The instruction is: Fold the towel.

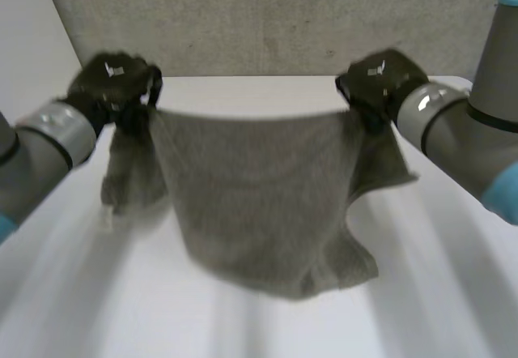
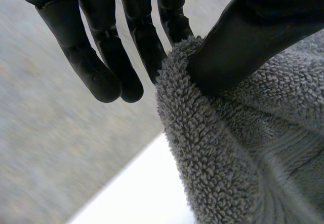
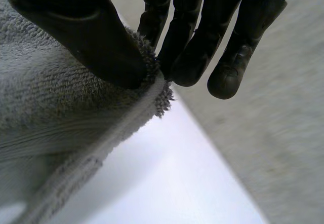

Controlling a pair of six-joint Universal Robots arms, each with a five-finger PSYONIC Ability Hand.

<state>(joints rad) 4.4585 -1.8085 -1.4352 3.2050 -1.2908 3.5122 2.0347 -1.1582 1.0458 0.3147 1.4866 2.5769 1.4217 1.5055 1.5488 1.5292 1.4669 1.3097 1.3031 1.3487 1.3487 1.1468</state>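
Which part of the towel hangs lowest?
The middle panel of the grey towel, between the left hand and right hand; the side flaps beyond each hand end higher.

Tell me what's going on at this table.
The robot is holding a grey towel up over the white table. Its left hand pinches the top edge in from one end between thumb and fingers, and its right hand pinches it in from the other end the same way. The top edge runs taut between the two hands. The rest hangs down, and the lower end seems to bunch on the table.
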